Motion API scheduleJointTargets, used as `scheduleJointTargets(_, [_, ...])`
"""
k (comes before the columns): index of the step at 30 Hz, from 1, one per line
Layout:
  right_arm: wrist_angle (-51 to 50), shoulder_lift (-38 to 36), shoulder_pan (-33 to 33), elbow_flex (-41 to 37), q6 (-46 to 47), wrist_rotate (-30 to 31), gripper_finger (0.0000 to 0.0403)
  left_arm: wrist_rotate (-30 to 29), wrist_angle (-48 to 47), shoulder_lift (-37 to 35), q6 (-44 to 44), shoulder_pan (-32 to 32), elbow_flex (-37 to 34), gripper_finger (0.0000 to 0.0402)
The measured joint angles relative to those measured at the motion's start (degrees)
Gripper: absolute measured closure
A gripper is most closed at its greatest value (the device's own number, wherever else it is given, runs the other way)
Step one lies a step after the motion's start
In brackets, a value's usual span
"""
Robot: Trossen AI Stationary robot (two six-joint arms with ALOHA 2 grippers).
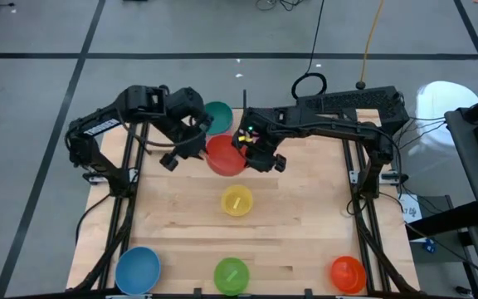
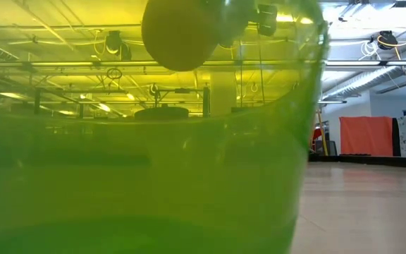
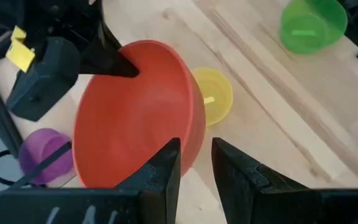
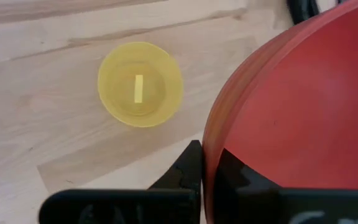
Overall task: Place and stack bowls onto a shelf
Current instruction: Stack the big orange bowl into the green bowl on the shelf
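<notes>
Gripping the rim of the red round plastic bowl (image 3: 142, 118), the right gripper (image 4: 207, 158) has its two dark fingers closed thinly on the wall, one inside and one outside. It holds the bowl tilted on edge, clear of the light-wood tabletop (image 1: 305, 216). The left gripper (image 3: 196, 155) is at the opposite side of the same red bowl. Its jaws are set narrowly apart with the rim still beyond their tips, and bare wood shows through the gap, so it looks to reach for the rim, not pinch it. The red bowl thus lies directly between the two grippers, its open mouth turned toward the left one, and the right arm is closer. The coming move, as I judge it, turns on which gripper keeps the rim. Just beside the red bowl, toward the table's front, a yellow round plastic bowl (image 1: 237, 201) sits upright. A purple plastic bowl (image 3: 42, 155) shows just past the red bowl. Behind the red bowl a teal plastic bowl (image 1: 219, 115) rests beside a thin black upright rod (image 1: 244, 93). No shelf can be seen.
</notes>
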Motion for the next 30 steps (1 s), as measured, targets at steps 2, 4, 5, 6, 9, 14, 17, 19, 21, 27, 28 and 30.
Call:
scheduleJointTargets(2, [-0.07, 0.00, 0.10, -0.34, -0.04, -2.03, 0.0403, -0.02, -0.17, 0.66, 1.03, -0.35, 0.00, 0.0305])
scheduleJointTargets(4, [0.04, 0.00, 0.10, -0.45, -0.23, -3.82, 0.0403, -0.01, -0.50, 1.29, 2.23, -0.39, 0.00, 0.0305])
scheduleJointTargets(5, [0.06, 0.00, 0.13, -0.45, -0.24, -4.08, 0.0403, 0.01, -0.77, 1.52, 2.56, -0.39, 0.01, 0.0305])
scheduleJointTargets(6, [0.12, 0.00, 0.20, -0.45, -0.25, -3.98, 0.0403, 0.00, -1.30, 1.67, 2.64, -0.39, 0.01, 0.0305])
scheduleJointTargets(9, [0.10, 0.00, 0.30, -0.50, -0.26, -3.94, 0.0403, -0.01, -1.43, 1.75, 2.72, -0.35, -1.35, 0.0305])
scheduleJointTargets(14, [-0.33, 0.00, 0.44, -0.56, -1.60, -3.93, 0.0403, 0.00, -1.01, 1.67, 3.58, -0.36, -4.45, 0.0305])
scheduleJointTargets(17, [0.08, 0.00, 0.45, -0.56, -2.07, -5.52, 0.0403, -0.45, -0.17, 1.69, 4.54, -0.36, -5.88, 0.0305])
scheduleJointTargets(19, [-0.08, 0.00, 0.45, -0.56, -2.16, -6.64, 0.0403, -0.50, 0.62, 1.72, 4.54, -0.37, -6.05, 0.0305])
scheduleJointTargets(21, [-0.08, 0.00, 0.45, -0.56, -2.19, -6.89, 0.0403, -0.54, 1.48, 1.65, 4.54, -0.39, -6.05, 0.0305])
scheduleJointTargets(27, [0.00, 0.00, 0.47, -0.56, -2.43, -6.95, 0.0403, -0.44, 1.57, 1.56, 3.49, -1.00, -6.73, 0.0305])
scheduleJointTargets(28, [-0.18, 0.00, 0.47, -0.56, -2.66, -7.14, 0.0403, -0.35, 1.78, 1.56, 2.94, -1.29, -7.22, 0.0305])
scheduleJointTargets(30, [-0.38, 0.00, 0.52, -0.56, -3.06, -8.36, 0.0403, -0.02, 2.00, 1.56, 1.93, -1.79, -8.72, 0.0305])
